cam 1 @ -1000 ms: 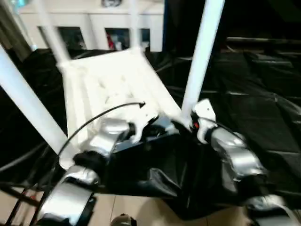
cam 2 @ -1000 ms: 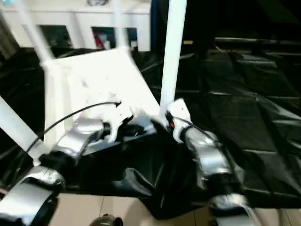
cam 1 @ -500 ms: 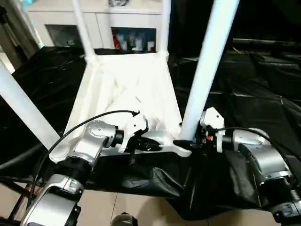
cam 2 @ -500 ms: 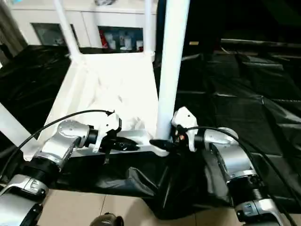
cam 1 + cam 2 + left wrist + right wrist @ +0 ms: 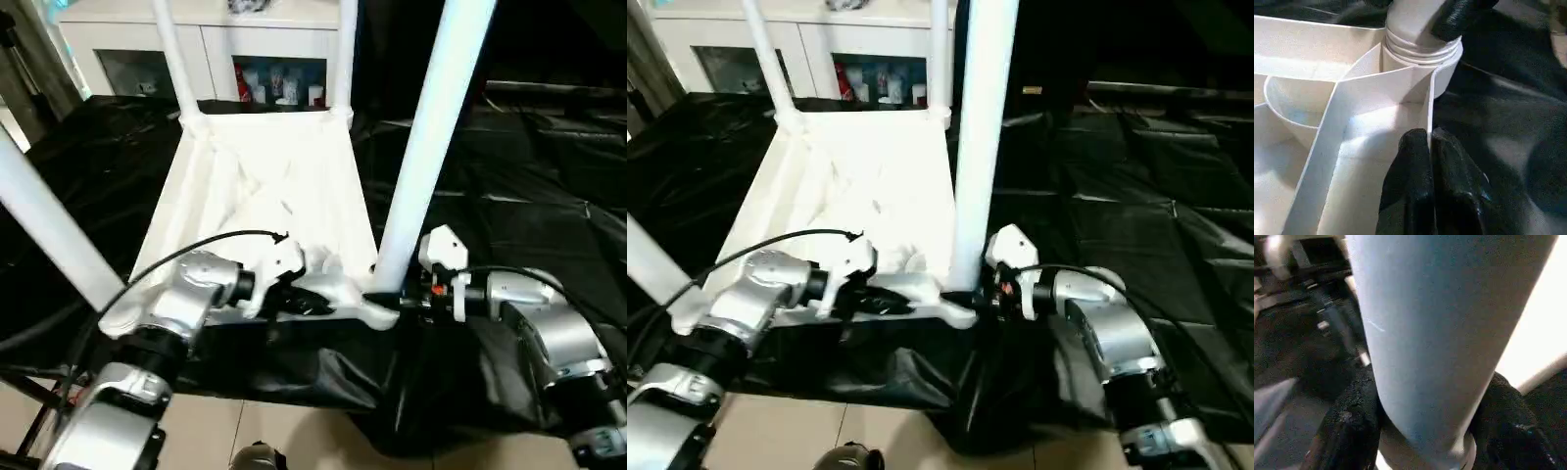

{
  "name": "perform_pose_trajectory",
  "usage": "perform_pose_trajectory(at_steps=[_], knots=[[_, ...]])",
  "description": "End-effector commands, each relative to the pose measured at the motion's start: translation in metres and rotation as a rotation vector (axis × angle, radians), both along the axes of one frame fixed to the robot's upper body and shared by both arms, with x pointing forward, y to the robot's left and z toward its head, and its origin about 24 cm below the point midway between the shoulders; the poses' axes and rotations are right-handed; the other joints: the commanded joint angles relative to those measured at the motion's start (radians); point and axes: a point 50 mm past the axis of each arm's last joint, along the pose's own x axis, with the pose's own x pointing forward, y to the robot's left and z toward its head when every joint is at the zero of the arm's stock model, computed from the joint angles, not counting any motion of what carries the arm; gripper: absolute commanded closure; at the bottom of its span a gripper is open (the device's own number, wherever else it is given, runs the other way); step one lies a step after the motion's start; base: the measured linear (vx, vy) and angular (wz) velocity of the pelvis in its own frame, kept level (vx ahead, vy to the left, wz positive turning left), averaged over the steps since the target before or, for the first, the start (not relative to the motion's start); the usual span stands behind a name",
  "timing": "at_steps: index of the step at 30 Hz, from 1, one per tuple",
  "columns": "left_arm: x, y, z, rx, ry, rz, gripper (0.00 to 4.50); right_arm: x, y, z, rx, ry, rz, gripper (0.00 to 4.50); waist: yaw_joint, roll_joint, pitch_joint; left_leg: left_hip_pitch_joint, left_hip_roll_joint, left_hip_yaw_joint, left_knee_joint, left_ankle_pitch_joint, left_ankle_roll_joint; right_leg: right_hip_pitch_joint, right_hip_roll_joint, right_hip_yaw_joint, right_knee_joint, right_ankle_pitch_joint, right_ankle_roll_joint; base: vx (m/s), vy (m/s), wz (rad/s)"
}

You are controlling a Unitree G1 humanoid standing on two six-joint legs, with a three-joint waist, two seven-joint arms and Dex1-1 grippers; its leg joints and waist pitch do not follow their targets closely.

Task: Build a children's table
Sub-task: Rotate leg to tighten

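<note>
The children's table lies upside down, its white ribbed tabletop [image 5: 265,186] on black cloth with four white legs standing up from the corner sockets. My left gripper [image 5: 304,305] is at the near edge, shut on a thin rib of the tabletop [image 5: 1376,112] beside the near right socket [image 5: 1420,54]. My right gripper [image 5: 387,297] is at the base of the near right leg [image 5: 421,166]. Its black fingers [image 5: 1347,426] press against both sides of that leg [image 5: 1440,323]. The near left leg [image 5: 49,225] slants up at the left.
The black-draped work table [image 5: 529,166] stretches right and back. A white cabinet [image 5: 274,39] stands behind the far legs [image 5: 171,59]. The cloth hangs over the near edge above a tiled floor [image 5: 284,441]. A black cable [image 5: 196,250] arcs over my left forearm.
The head camera has swung and steadied. My right gripper's fingers have closed in onto the base of the near right leg. My left gripper keeps its hold on the rib.
</note>
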Motion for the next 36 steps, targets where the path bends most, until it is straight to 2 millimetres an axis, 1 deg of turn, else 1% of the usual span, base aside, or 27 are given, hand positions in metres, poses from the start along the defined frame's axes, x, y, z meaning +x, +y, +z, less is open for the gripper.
perform_pose_trajectory(at_steps=[1, 2, 3, 4, 5, 6, 7, 8, 9, 10, 11, 13, 14, 15, 16, 17, 18, 19, 20, 23, 24, 26, 29, 30, 32, 34, 36], knots=[[0.011, -0.016, 0.018, -0.094, -0.066, 0.054, 4.50, 0.001, 0.009, -0.021, -0.015, 0.071, -0.110, 2.44, -0.007, -0.025, -0.064, 0.027, 0.043, -0.025, -0.072, -0.265, 0.023, 0.029, -0.064, 0.034, -0.080, -0.259, -0.212, 0.000, 0.000, 0.00], [0.016, -0.027, 0.020, -0.106, -0.082, 0.090, 4.50, 0.004, 0.014, -0.029, -0.012, 0.090, -0.214, 2.45, -0.014, -0.026, -0.064, 0.030, 0.041, -0.029, -0.078, -0.305, -0.006, 0.030, -0.068, 0.033, -0.088, -0.334, -0.185, 0.000, 0.000, 0.00], [0.017, -0.033, 0.021, -0.108, -0.089, 0.103, 4.50, 0.005, 0.017, -0.032, -0.010, 0.100, -0.251, 2.46, -0.018, -0.026, -0.062, 0.033, 0.041, -0.028, -0.079, -0.314, -0.012, 0.025, -0.066, 0.034, -0.091, -0.346, -0.180, 0.000, 0.000, 0.00], [0.019, -0.037, 0.021, -0.109, -0.096, 0.121, 4.50, 0.005, 0.020, -0.034, -0.011, 0.103, -0.265, 2.46, -0.023, -0.026, -0.062, 0.035, 0.041, -0.032, -0.081, -0.334, -0.023, 0.027, -0.068, 0.034, -0.092, -0.363, -0.174, 0.000, 0.000, 0.00], [0.023, -0.051, 0.023, -0.112, -0.117, 0.180, 4.50, 0.008, 0.031, -0.040, -0.013, 0.119, -0.345, 2.46, -0.026, -0.021, -0.064, 0.035, 0.041, -0.032, -0.081, -0.335, -0.028, 0.027, -0.067, 0.035, -0.092, -0.349, -0.171, 0.000, 0.000, 0.00], [0.024, -0.054, 0.024, -0.113, -0.121, 0.194, 4.50, 0.008, 0.033, -0.041, -0.014, 0.125, -0.368, 2.46, -0.031, -0.025, -0.061, 0.035, 0.038, -0.031, -0.082, -0.344, -0.031, 0.025, -0.066, 0.035, -0.096, -0.359, -0.166, 0.000, 0.000, 0.00], [0.024, -0.054, 0.024, -0.113, -0.121, 0.194, 4.50, 0.008, 0.033, -0.041, -0.014, 0.125, -0.368, 2.46, -0.032, -0.027, -0.063, 0.034, 0.038, -0.033, -0.083, -0.339, -0.031, 0.029, -0.066, 0.034, -0.095, -0.358, -0.163, 0.000, 0.000, 0.00], [0.027, -0.060, 0.025, -0.112, -0.136, 0.236, 4.50, 0.011, 0.038, -0.044, -0.028, 0.128, -0.423, 2.46, -0.033, -0.023, -0.064, 0.033, 0.039, -0.033, -0.083, -0.329, -0.029, 0.028, -0.066, 0.035, -0.094, -0.338, -0.161, 0.000, 0.000, 0.00], [0.029, -0.069, 0.026, -0.112, -0.142, 0.272, 4.50, 0.015, 0.043, -0.046, -0.048, 0.125, -0.487, 2.46, -0.036, -0.017, -0.063, 0.035, 0.038, -0.032, -0.083, -0.340, -0.034, 0.025, -0.064, 0.035, -0.097, -0.335, -0.162, 0.000, 0.000, 0.00], [0.030, -0.073, 0.027, -0.114, -0.146, 0.289, 4.50, 0.017, 0.046, -0.047, -0.054, 0.124, -0.519, 2.46, -0.037, -0.014, -0.063, 0.035, 0.037, -0.034, -0.084, -0.344, -0.038, 0.025, -0.064, 0.035, -0.095, -0.333, -0.161, 0.000, 0.000, 0.00], [0.031, -0.076, 0.027, -0.117, -0.151, 0.302, 4.50, 0.018, 0.048, -0.048, -0.056, 0.126, -0.546, 2.46, -0.039, -0.017, -0.065, 0.035, 0.036, -0.035, -0.085, -0.350, -0.043, 0.028, -0.064, 0.034, -0.095, -0.329, -0.161, 0.000, 0.000, 0.00], [0.031, -0.079, 0.028, -0.122, -0.154, 0.311, 4.50, 0.020, 0.050, -0.048, -0.057, 0.128, -0.571, 2.46, -0.038, -0.016, -0.067, 0.036, 0.038, -0.034, -0.085, -0.347, -0.039, 0.027, -0.063, 0.035, -0.094, -0.303, -0.162, 0.000, 0.000, 0.00], [0.030, -0.085, 0.030, -0.137, -0.152, 0.303, 4.50, 0.023, 0.054, -0.047, -0.059, 0.109, -0.571, 2.46, -0.039, -0.015, -0.069, 0.034, 0.037, -0.032, -0.082, -0.334, -0.028, 0.029, -0.061, 0.036, -0.091, -0.251, -0.167, 0.000, 0.000, 0.00], [0.030, -0.087, 0.030, -0.141, -0.152, 0.298, 4.50, 0.025, 0.056, -0.045, -0.056, 0.094, -0.569, 2.11, -0.040, -0.016, -0.068, 0.032, 0.036, -0.033, -0.082, -0.329, -0.025, 0.032, -0.062, 0.035, -0.090, -0.242, -0.169, 0.000, 0.000, 0.00], [0.029, -0.088, 0.031, -0.146, -0.151, 0.278, 4.50, 0.026, 0.058, -0.042, -0.018, 0.087, -0.547, 1.90, -0.039, -0.017, -0.070, 0.030, 0.035, -0.032, -0.081, -0.318, -0.017, 0.034, -0.063, 0.034, -0.090, -0.237, -0.168, 0.000, 0.000, 0.00], [0.028, -0.087, 0.031, -0.150, -0.154, 0.260, 4.50, 0.026, 0.058, -0.039, 0.010, 0.085, -0.526, 1.75, -0.038, -0.019, -0.070, 0.030, 0.035, -0.031, -0.080, -0.312, -0.012, 0.034, -0.064, 0.035, -0.090, -0.232, -0.168, 0.000, 0.000, 0.00], [0.028, -0.087, 0.031, -0.154, -0.156, 0.247, 4.50, 0.026, 0.058, -0.037, 0.026, 0.082, -0.512, 1.69, -0.037, -0.017, -0.072, 0.028, 0.036, -0.031, -0.078, -0.290, -0.002, 0.036, -0.063, 0.035, -0.087, -0.207, -0.171, 0.000, 0.000, 0.00], [0.026, -0.083, 0.031, -0.163, -0.153, 0.207, 4.50, 0.025, 0.055, -0.033, 0.034, 0.059, -0.461, 1.56, -0.035, -0.019, -0.073, 0.026, 0.035, -0.030, -0.077, -0.272, 0.011, 0.039, -0.062, 0.034, -0.085, -0.180, -0.175, 0.000, 0.000, 0.00], [0.025, -0.082, 0.031, -0.164, -0.152, 0.203, 4.50, 0.025, 0.055, -0.032, 0.034, 0.056, -0.456, 1.56, -0.034, -0.018, -0.073, 0.026, 0.036, -0.029, -0.075, -0.258, 0.020, 0.039, -0.061, 0.034, -0.082, -0.158, -0.181, 0.000, 0.000, 0.00], [0.024, -0.075, 0.030, -0.169, -0.146, 0.161, 4.50, 0.022, 0.049, -0.028, 0.044, 0.039, -0.373, 1.24, -0.031, -0.017, -0.073, 0.026, 0.037, -0.028, -0.073, -0.251, 0.035, 0.041, -0.062, 0.033, -0.081, -0.145, -0.191, 0.000, 0.000, 0.00], [0.023, -0.074, 0.030, -0.170, -0.144, 0.155, 4.50, 0.021, 0.048, -0.027, 0.045, 0.038, -0.360, 1.24, -0.030, -0.017, -0.072, 0.026, 0.037, -0.028, -0.074, -0.250, 0.037, 0.042, -0.062, 0.032, -0.082, -0.147, -0.192, 0.000, 0.000, 0.00], [0.018, -0.064, 0.028, -0.173, -0.131, 0.078, 4.50, 0.014, 0.035, -0.021, 0.030, 0.016, -0.221, 1.24, -0.024, -0.017, -0.071, 0.027, 0.041, -0.028, -0.074, -0.266, 0.039, 0.044, -0.061, 0.032, -0.083, -0.164, -0.193, 0.000, 0.000, 0.00], [0.015, -0.055, 0.026, -0.159, -0.122, 0.028, 4.50, 0.009, 0.024, -0.016, 0.016, 0.003, -0.123, 1.24, -0.022, -0.014, -0.071, 0.028, 0.044, -0.027, -0.074, -0.275, 0.040, 0.040, -0.061, 0.032, -0.083, -0.171, -0.203, 0.000, 0.000, 0.00], [0.014, -0.049, 0.026, -0.152, -0.113, 0.004, 4.50, 0.005, 0.019, -0.014, -0.001, 0.000, -0.051, 1.24, -0.018, -0.014, -0.071, 0.029, 0.046, -0.027, -0.074, -0.288, 0.037, 0.038, -0.063, 0.032, -0.083, -0.187, -0.209, 0.000, 0.000, 0.00], [0.011, -0.042, 0.024, -0.144, -0.098, -0.028, 4.50, -0.001, 0.011, -0.013, -0.035, 0.003, 0.033, 1.24, -0.014, -0.014, -0.070, 0.029, 0.048, -0.027, -0.075, -0.289, 0.037, 0.039, -0.061, 0.032, -0.081, -0.184, -0.211, 0.000, 0.000, 0.00], [0.010, -0.037, 0.024, -0.137, -0.087, -0.049, 4.50, -0.004, 0.007, -0.012, -0.047, 0.014, 0.067, 1.24, -0.011, -0.014, -0.071, 0.030, 0.048, -0.026, -0.074, -0.284, 0.039, 0.036, -0.063, 0.033, -0.080, -0.176, -0.218, 0.000, 0.000, 0.00], [0.006, -0.030, 0.023, -0.125, -0.066, -0.085, 4.50, -0.005, 0.002, -0.011, -0.054, 0.030, 0.097, 1.24, -0.007, -0.016, -0.071, 0.028, 0.049, -0.027, -0.073, -0.275, 0.043, 0.038, -0.065, 0.032, -0.078, -0.170, -0.228, 0.000, 0.000, 0.00]])
